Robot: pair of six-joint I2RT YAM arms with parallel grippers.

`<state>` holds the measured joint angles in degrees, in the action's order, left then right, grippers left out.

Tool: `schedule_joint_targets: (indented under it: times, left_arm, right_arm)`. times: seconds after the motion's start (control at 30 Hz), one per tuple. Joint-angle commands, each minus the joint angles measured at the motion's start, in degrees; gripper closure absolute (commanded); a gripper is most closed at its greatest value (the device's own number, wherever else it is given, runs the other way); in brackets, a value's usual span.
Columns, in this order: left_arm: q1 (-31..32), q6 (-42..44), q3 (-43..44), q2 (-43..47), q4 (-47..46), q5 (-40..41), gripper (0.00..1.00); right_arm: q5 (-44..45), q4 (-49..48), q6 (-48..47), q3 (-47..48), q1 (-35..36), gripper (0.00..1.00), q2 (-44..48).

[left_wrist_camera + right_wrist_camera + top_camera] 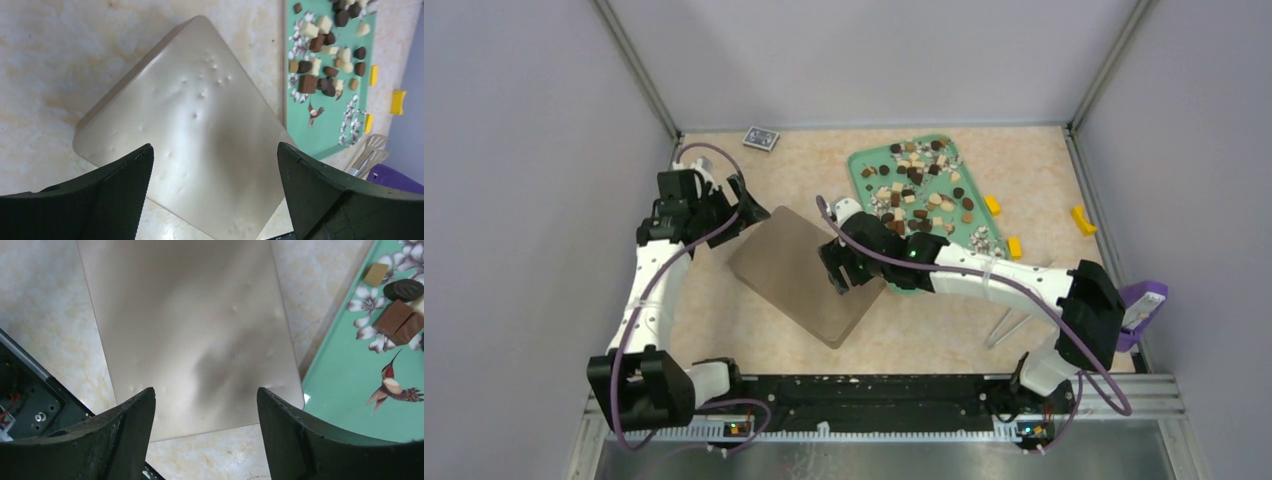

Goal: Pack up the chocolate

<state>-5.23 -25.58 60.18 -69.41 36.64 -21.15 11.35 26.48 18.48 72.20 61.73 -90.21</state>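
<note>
My left gripper [214,150] and right gripper [205,392] stood apart, empty. Chocolate [914,192] looked tiny, light, crushable; I judged a gentle pinch across one piece's sides best.

A flat box [804,280] is lying cornerwise in the middle of the tabletop [744,325]. A tray [856,170] is sitting to its right and further back, close beside the box's right edge, and the chocolate [919,190] is lying scattered in it. Small blocks [992,205] are lying on the tabletop right of the tray. A small pack [761,138] is resting at the back, behind the box. The left fingers [100,200] are hanging over the box's far-left edge, and the right fingers [115,440] over its right edge, beside the tray.
</note>
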Motion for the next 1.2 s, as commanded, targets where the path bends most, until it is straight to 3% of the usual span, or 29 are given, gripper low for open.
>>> schedule_joint_targets:
  times: [0.0,0.23,0.4,0.57,0.63,0.83,0.97,1.07,1.17]
  left_arm:
    - [0.7,-1.0,1.3,0.4,-3.6,-1.8,0.03]
    - [8.7,-6.0,5.2,-10.4,-14.0,2.0,0.03]
    - [11.3,-7.5,8.4,-21.0,-19.1,3.5,0.02]
    - [12.7,-8.3,6.2,-31.1,-21.6,3.8,0.03]
    - [13.0,-8.9,4.8,-32.3,-21.2,3.0,0.02]
    - [13.2,-6.1,9.0,-23.0,-16.8,2.2,0.01]
    - [13.1,-4.2,15.1,-12.4,-10.0,8.4,0.01]
    - [13.1,-2.9,12.3,-3.1,-9.8,13.6,0.01]
    - [13.1,-0.5,7.7,5.6,-8.1,18.9,0.01]
  right_arm:
    - [-2.1,-3.4,1.1,2.7,-4.2,0.27,0.4]
    - [-2.1,-3.2,2.1,4.7,-8.7,0.27,-3.8]
    - [-5.8,-8.6,4.5,-3.6,-8.6,0.27,-2.5]
    - [-10.2,-14.4,10.4,-13.1,-8.5,0.28,-3.9]
    - [-9.6,-12.1,10.9,-12.9,-8.6,0.28,-5.1]
    - [-1.5,-7.9,7.8,-6.7,-8.7,0.24,4.5]
    - [12.1,-8.4,6.0,-3.6,-9.8,0.19,12.1]
    - [22.4,-10.7,4.6,-4.9,-10.3,0.11,18.5]
    - [31.4,-10.6,1.8,-5.4,-10.8,0.10,23.5]
